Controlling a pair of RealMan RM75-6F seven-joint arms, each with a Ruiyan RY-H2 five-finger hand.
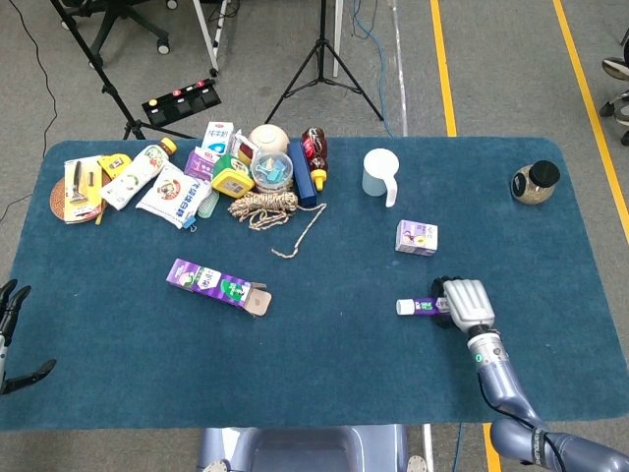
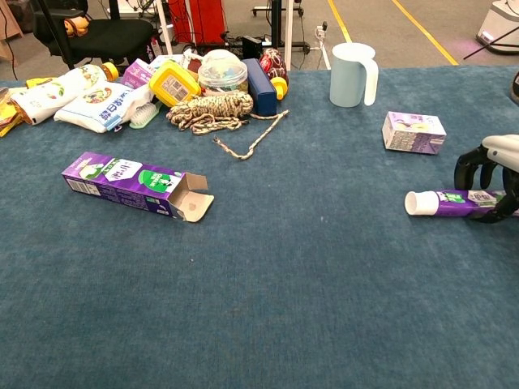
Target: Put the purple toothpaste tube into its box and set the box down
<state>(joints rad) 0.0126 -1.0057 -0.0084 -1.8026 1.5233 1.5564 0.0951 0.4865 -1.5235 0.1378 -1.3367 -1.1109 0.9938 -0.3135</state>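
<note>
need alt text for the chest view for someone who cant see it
The right hand closes around a purple toothpaste tube lying on a blue table. Its open purple box lies far to the left, with a white jug and clutter behind.

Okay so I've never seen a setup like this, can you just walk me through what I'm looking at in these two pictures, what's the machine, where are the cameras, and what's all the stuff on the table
This is a two-armed robot at a table with a blue cover; each arm ends in a mechanical hand shaped like a person's. Both pictures come from the robot's own cameras: the head view looks down from above, the chest view looks across the table from lower down.

The right hand is curled over the tail end of the purple toothpaste tube, which lies flat with its white cap pointing toward the middle of the table. Whether the hand already grips it firmly, I cannot tell. The left hand sits at the table's edge, fingers apart, holding nothing.

The tube's purple box lies far off, one flap open. Elsewhere: a pale jug, a small purple carton, a coil of rope and a heap of packets and bottles.
</note>
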